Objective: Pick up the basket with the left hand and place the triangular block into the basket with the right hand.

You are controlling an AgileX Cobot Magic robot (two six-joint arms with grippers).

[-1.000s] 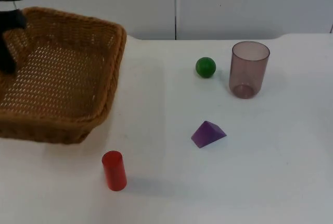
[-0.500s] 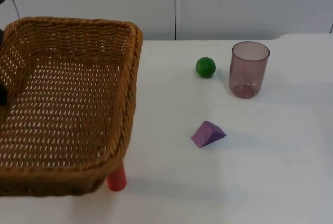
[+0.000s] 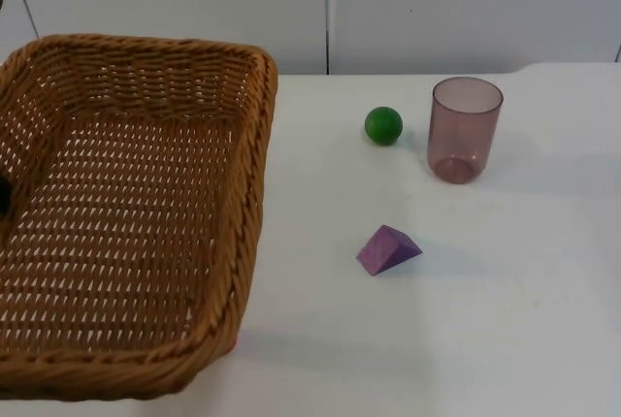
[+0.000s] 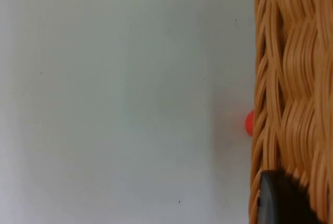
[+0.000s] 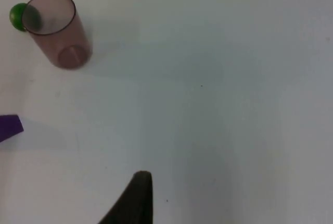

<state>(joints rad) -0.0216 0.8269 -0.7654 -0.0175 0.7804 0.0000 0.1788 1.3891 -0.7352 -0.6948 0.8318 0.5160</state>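
White table top (image 3: 505, 320) runs back to the grey partition wall, and I have the brown woven wicker basket (image 3: 126, 213) raised over its near-left part in the top view. My left gripper (image 4: 283, 198) sits at the basket's wall in the left wrist view, one black fingertip against the weave; I judge it clamped on the rim. The purple triangular wooden block (image 3: 388, 249) lies on the table well apart from the basket, toward the right arm's side, its long edge running roughly left-right. In the right wrist view the right gripper (image 5: 136, 199) hangs over bare table, nothing between its fingers; how far they are spread I cannot tell. That view shows the block's corner (image 5: 10, 127) off to one side.
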